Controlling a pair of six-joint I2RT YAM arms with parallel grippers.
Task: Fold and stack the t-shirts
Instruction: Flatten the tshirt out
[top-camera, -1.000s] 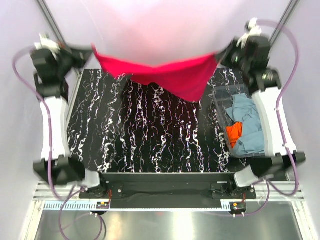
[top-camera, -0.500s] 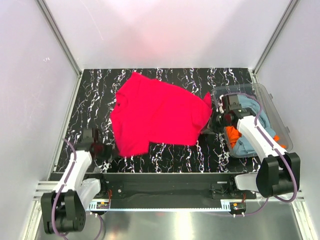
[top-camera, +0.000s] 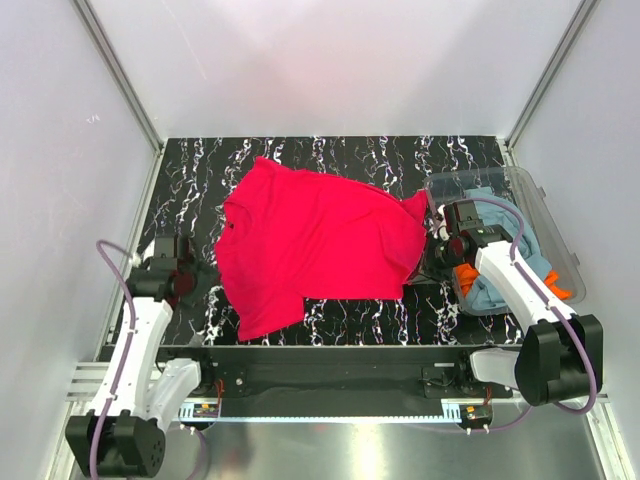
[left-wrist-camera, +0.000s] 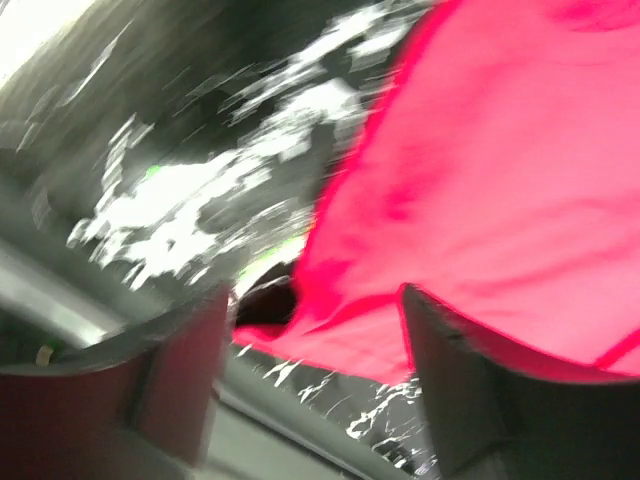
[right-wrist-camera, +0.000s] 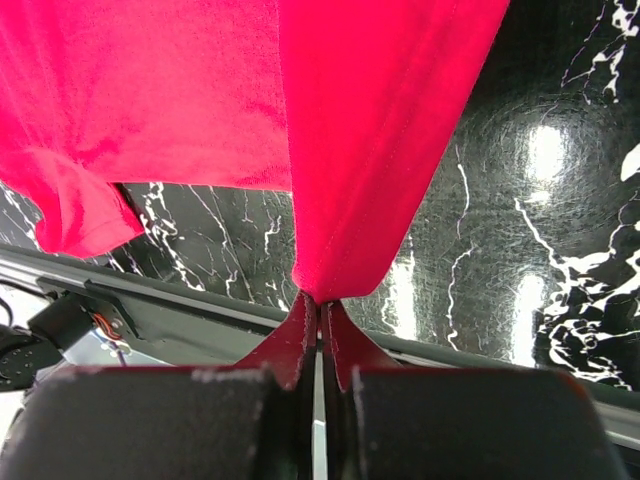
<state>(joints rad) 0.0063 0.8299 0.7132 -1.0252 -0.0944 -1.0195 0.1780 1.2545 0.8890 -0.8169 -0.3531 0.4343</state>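
The right claw (right-wrist-camera: 316, 305) is clenched on a pinched edge of the red t-shirt (right-wrist-camera: 150, 90), at the side nearest the clear tub (top-camera: 545, 200). The left claw (left-wrist-camera: 315, 300) is seen released, its fingers spread, just beside the shirt's opposite edge. The shirt is laid out across the worktop (top-camera: 200, 170), wrinkled and unfolded. No fold is judged made yet. The grey-blue t-shirt (top-camera: 495, 292) and orange t-shirt (top-camera: 466, 272) are heaped in the tub, and no stack is begun.
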